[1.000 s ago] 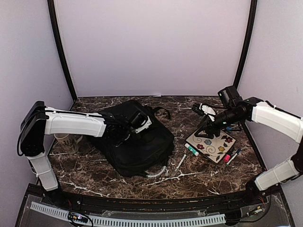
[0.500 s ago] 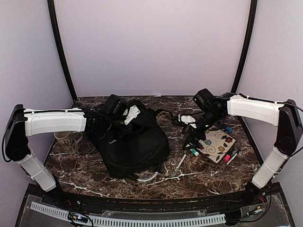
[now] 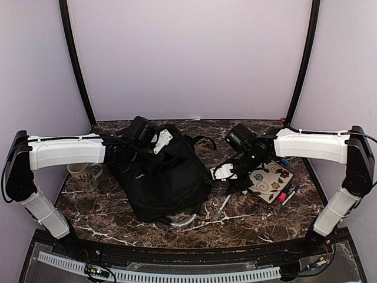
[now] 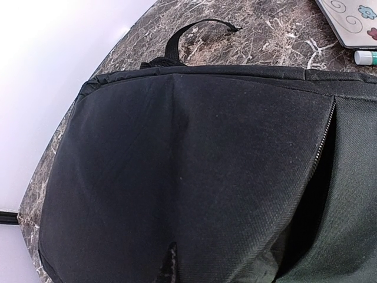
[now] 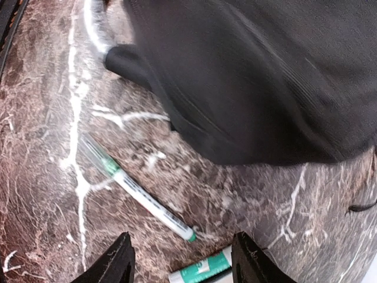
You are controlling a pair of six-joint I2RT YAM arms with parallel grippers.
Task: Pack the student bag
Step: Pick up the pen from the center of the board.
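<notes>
Student bag [image 3: 168,177]: soft black woven fabric

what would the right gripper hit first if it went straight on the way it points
The right gripper would most likely meet the short green marker seen between its open fingers, then the thin pen; depth is unclear.

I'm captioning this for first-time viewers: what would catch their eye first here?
A large black fabric backpack dominates the left-centre of the dark marble table, the edge of its opening pinched up by the left gripper. Just right of it, the right gripper hangs open above a green-and-white marker pen, with a flat cream flower-patterned notebook beyond.
</notes>
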